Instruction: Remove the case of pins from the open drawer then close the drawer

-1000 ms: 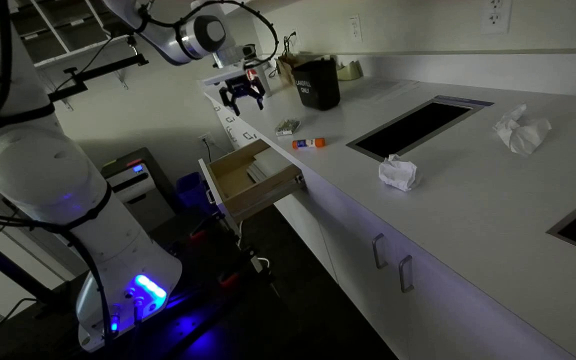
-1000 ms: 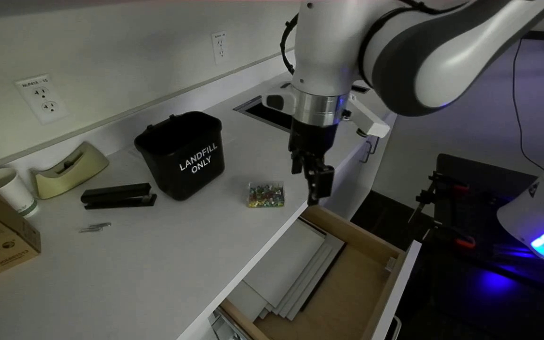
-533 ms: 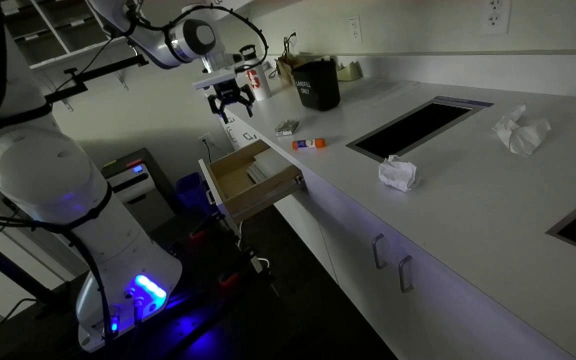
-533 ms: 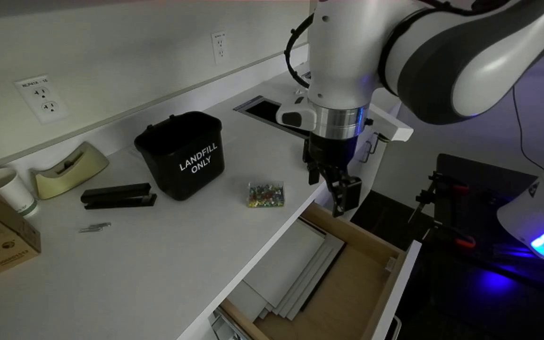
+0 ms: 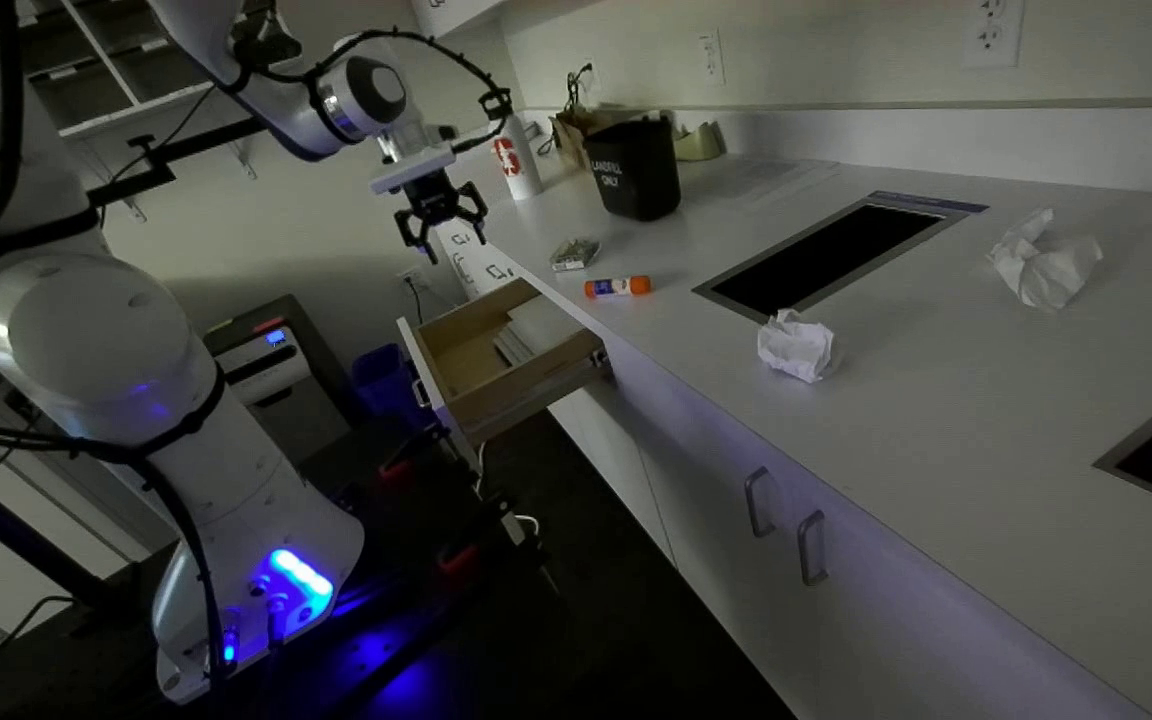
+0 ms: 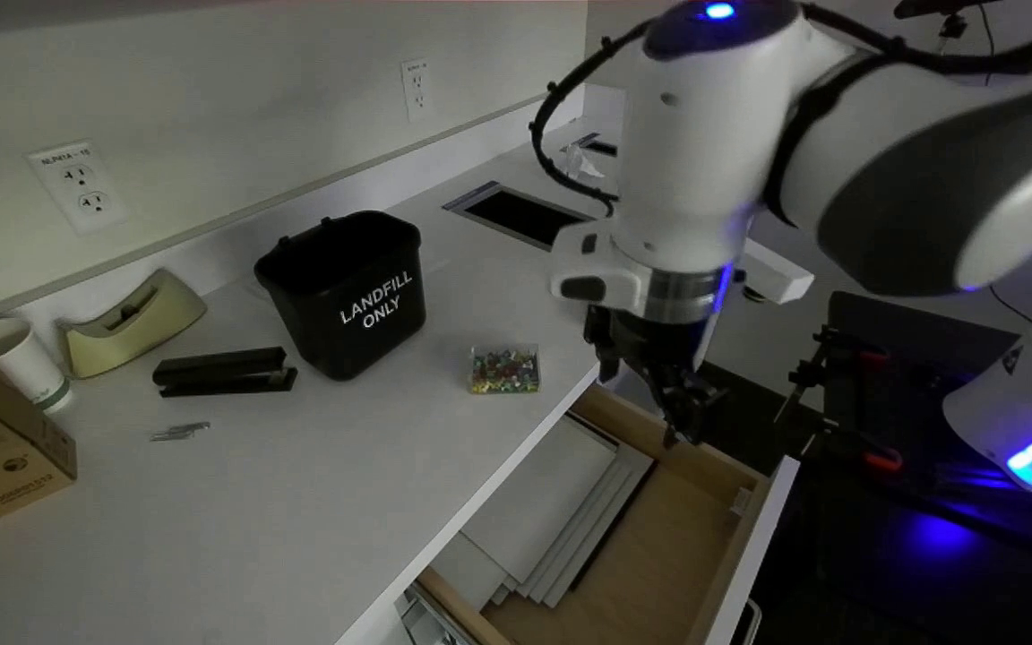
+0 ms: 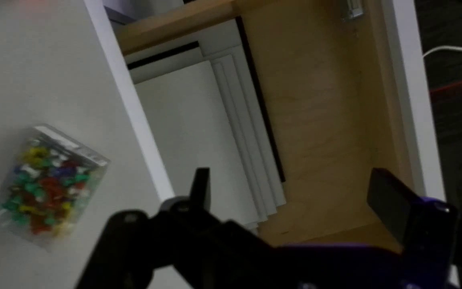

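Observation:
The case of pins is a small clear box of colored push pins. It lies on the white counter near its front edge, in both exterior views [image 5: 574, 254] [image 6: 504, 371] and at the left of the wrist view [image 7: 46, 188]. The drawer [image 6: 659, 555] stands open, with a tan wooden inside and white front; it also shows in an exterior view [image 5: 466, 360] and the wrist view [image 7: 315, 100]. My gripper [image 5: 457, 248] is open and empty, fingers wide apart, above the drawer and beside the counter edge; it also shows in an exterior view [image 6: 641, 408] and the wrist view [image 7: 289, 172].
White flat sheets [image 6: 543, 502] lie inside the drawer. On the counter are an orange glue stick [image 5: 618, 287], a black landfill bin [image 6: 346, 296], a stapler [image 6: 225, 372], a tape dispenser [image 6: 131, 331] and crumpled paper [image 5: 796, 346]. The counter edge [image 7: 134, 116] overhangs the drawer.
My open gripper has moved away from the counter and down, over the drawer. The case of pins and the drawer have stayed where they were.

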Action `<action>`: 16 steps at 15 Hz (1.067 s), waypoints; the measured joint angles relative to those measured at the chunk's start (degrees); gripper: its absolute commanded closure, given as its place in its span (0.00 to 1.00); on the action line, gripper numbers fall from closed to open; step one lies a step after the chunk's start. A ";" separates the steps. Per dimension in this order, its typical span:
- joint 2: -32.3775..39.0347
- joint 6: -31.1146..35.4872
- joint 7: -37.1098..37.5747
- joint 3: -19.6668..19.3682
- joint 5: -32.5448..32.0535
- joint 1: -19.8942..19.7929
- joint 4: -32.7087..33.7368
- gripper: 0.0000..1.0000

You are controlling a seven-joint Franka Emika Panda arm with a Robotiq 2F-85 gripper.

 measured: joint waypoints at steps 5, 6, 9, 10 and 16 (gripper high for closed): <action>-2.07 0.08 0.00 6.55 -3.24 7.16 -8.04 0.00; -2.73 0.08 -0.04 7.98 -3.55 8.50 -9.80 0.00; -4.61 0.38 -0.41 11.59 -5.08 11.97 -14.64 0.00; -4.79 0.45 0.05 12.05 -5.16 12.61 -15.32 0.00; -4.57 0.45 0.00 11.40 -5.16 12.30 -14.93 0.00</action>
